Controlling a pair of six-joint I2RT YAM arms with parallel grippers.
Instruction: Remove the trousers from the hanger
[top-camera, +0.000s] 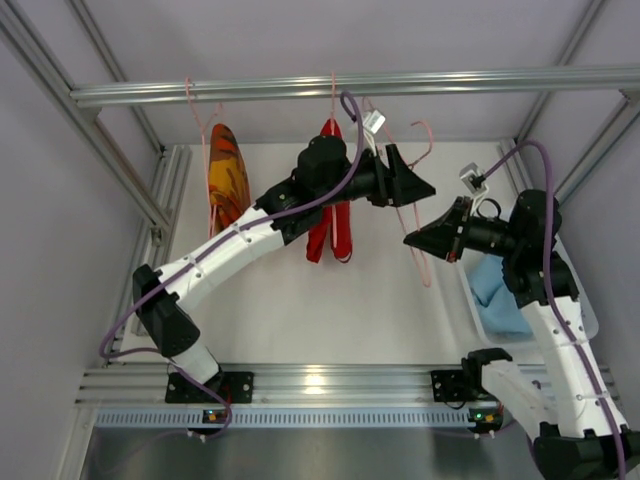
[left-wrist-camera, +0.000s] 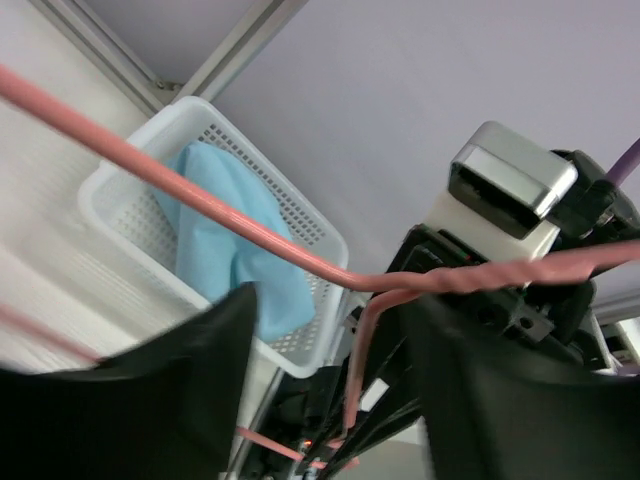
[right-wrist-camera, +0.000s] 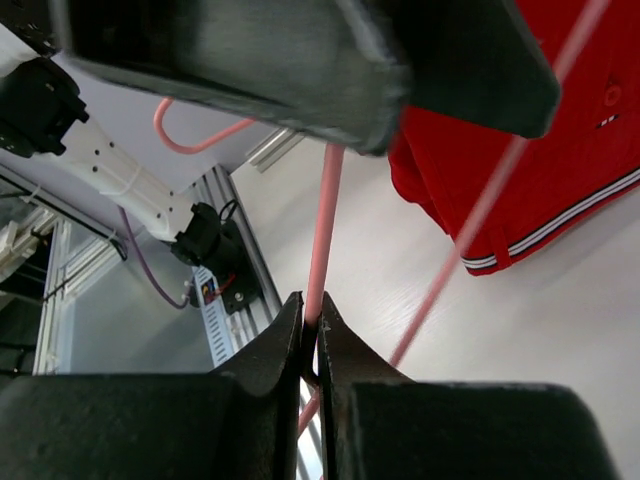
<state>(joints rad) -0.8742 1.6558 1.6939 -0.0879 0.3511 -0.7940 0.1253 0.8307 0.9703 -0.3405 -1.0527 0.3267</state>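
An empty pink hanger (top-camera: 424, 262) hangs tilted between my two grippers, its hook below the rail (top-camera: 300, 88). My right gripper (top-camera: 410, 240) is shut on the hanger's wire (right-wrist-camera: 325, 230); its jaws (right-wrist-camera: 311, 320) pinch it. My left gripper (top-camera: 428, 187) is open, and the hanger wire (left-wrist-camera: 250, 225) crosses in front of its gap (left-wrist-camera: 330, 330). The red trousers (top-camera: 335, 230) hang from the rail's middle, partly behind my left arm, and show in the right wrist view (right-wrist-camera: 530, 170). The orange-yellow patterned trousers (top-camera: 225, 175) hang at the left. The light blue trousers (top-camera: 500, 290) lie in the white basket (top-camera: 480, 320).
The aluminium frame's posts (top-camera: 120, 160) flank the white table. The basket (left-wrist-camera: 320, 235) with the blue cloth (left-wrist-camera: 230, 240) stands at the table's right edge under my right arm. Purple cables loop along both arms.
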